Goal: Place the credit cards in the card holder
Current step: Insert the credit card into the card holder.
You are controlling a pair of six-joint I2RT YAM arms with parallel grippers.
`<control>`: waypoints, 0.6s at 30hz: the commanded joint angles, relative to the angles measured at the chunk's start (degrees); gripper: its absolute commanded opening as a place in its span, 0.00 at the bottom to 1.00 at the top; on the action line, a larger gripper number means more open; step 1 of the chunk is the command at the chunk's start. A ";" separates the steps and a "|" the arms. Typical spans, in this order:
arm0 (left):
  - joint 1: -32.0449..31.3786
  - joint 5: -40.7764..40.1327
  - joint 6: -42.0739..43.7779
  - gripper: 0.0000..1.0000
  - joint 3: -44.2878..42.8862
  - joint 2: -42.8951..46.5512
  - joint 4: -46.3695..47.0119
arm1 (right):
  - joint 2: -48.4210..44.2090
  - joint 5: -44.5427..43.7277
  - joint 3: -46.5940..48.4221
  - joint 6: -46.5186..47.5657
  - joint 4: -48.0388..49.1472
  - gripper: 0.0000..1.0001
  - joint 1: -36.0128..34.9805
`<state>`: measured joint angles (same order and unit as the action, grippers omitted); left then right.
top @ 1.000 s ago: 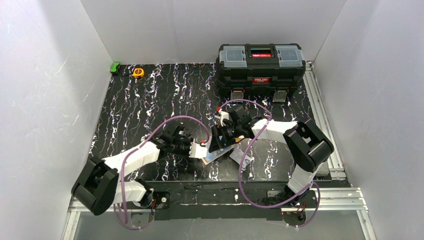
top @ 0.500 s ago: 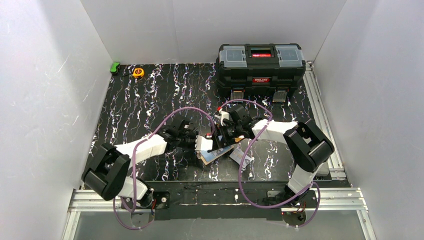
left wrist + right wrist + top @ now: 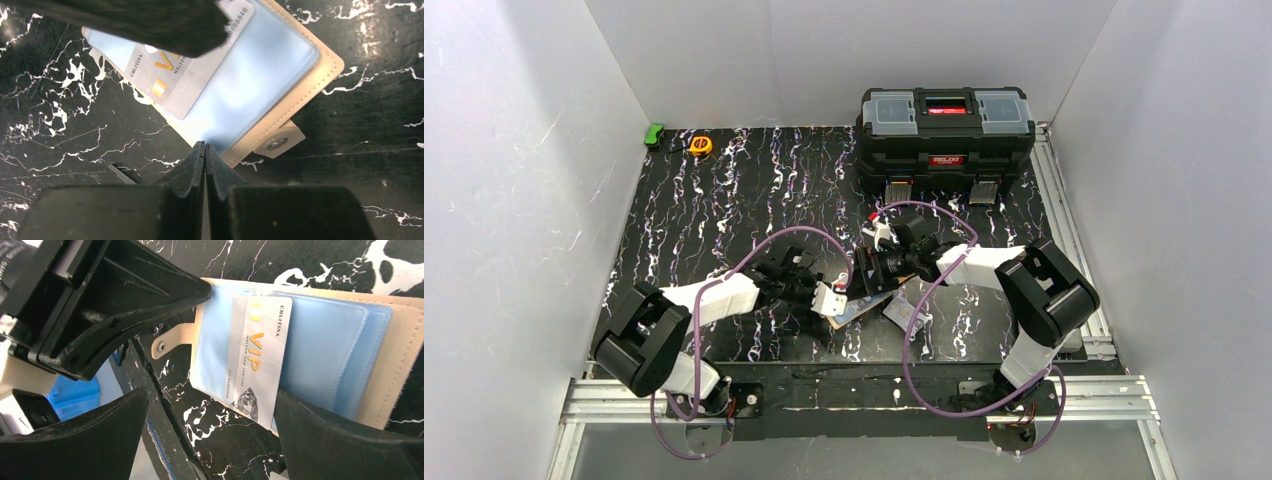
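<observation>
We find the card holder (image 3: pixel 320 75) lying open and flat on the desk (image 3: pixel 375 150), with its clear bluish sleeves facing up. The left fingers (image 3: pixel 197 167) are shut tight with nothing between them. Their tips rest on the holder's nearest edge, just beside the snap tab (image 3: pixel 277 142), and we read this as pinning the holder down. The right fingers (image 3: pixel 345 440) stand wide apart and grip nothing. The silver card (image 3: pixel 257 355) lies in the gap between them, with one fingertip against its long edge. One end of that card is tucked under a sleeve and the other end lies about flush with the holder's edge, so we judge it started but not seated. Pushing it fully home looks like the step in hand. The sleeve (image 3: pixel 325 350) beyond the card is an even light blue, and we cannot tell whether that is a blue card already inside or just the tint of the plastic. From above, a pale card-like piece (image 3: pixel 908 314) lies on the desk just outside the right fingers, apart from the holder, and we take it for a card waiting its turn. No orange card shows in any view. At best the job is partway done, with one card half in, at least one card outside, and the holder unclosed.
</observation>
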<state>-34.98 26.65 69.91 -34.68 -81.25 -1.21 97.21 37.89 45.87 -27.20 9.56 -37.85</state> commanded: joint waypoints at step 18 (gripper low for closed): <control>-0.69 -0.65 0.64 0.05 3.13 3.78 0.84 | 1.23 -1.20 4.41 1.12 -4.27 1.00 0.08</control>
<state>-35.38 26.44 73.23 -31.86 -79.24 1.17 97.36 37.12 47.72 -27.20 6.57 -36.67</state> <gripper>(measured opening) 0.046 0.995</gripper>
